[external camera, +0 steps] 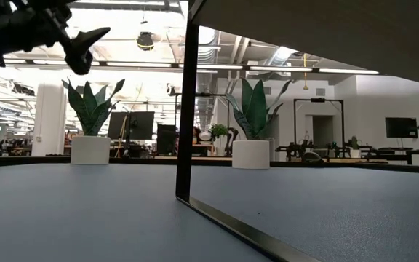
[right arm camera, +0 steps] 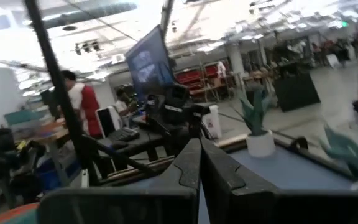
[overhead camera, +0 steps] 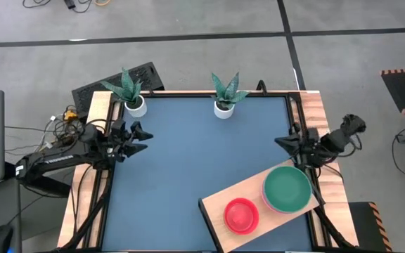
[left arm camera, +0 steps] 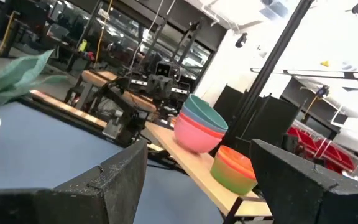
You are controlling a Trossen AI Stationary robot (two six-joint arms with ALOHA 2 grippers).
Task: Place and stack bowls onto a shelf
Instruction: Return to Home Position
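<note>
The shelf (overhead camera: 215,209), a pale wood board, stands slanted at the table's near right corner. Two stacks of bowls rest on it: one topped by a dark green bowl (overhead camera: 287,188), one topped by a red bowl (overhead camera: 241,214). The left wrist view shows the stacks from the side, pink lowest in one (left arm camera: 197,129) and yellow-green lowest in the other (left arm camera: 233,169). My left gripper (overhead camera: 145,141) is open above the table's left edge, pointing toward the right. My right gripper (overhead camera: 283,143) is shut at the right edge, just beyond the shelf's far end, holding nothing.
Two plants in white pots (overhead camera: 136,105) (overhead camera: 223,109) stand along the far edge. Wooden side rails (overhead camera: 93,176) run down both sides. A black post (external camera: 187,102) holds the shelf up off the blue table top. A person (right arm camera: 76,99) stands in the room beyond.
</note>
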